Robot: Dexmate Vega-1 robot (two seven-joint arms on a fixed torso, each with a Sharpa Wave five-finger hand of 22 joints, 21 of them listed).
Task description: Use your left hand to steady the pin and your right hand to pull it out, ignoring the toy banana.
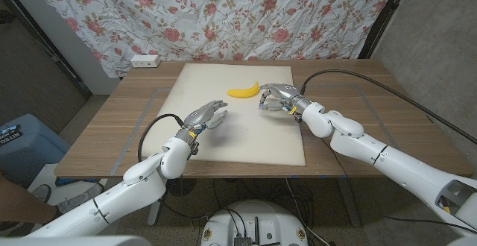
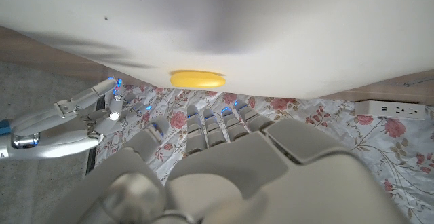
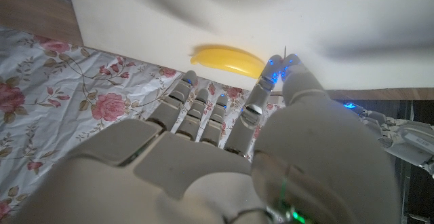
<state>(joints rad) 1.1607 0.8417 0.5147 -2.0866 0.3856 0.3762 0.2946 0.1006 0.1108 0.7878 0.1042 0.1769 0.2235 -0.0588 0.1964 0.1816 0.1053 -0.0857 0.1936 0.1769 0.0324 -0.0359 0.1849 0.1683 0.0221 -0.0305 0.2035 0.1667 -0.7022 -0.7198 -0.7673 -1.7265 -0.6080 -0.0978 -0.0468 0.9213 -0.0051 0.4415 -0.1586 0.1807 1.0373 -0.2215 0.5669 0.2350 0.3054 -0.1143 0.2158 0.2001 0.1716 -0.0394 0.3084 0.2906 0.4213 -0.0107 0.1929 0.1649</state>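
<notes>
blue bin (image 1: 22,143), white lettering, seemingly unreadable

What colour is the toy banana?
Yellow. The toy banana shows best in the right wrist view, lying on the white board.

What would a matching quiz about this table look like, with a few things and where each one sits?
Things:
1. toy banana
2. power strip
3. left hand
4. right hand

Places:
A. far left corner of the table, by the flowered curtain
B. over the left part of the white board, fingers spread
C. just right of the banana, fingers curled
D. lying on the board's far part

Pairs: 1-D, 2-A, 3-B, 4-C
</notes>
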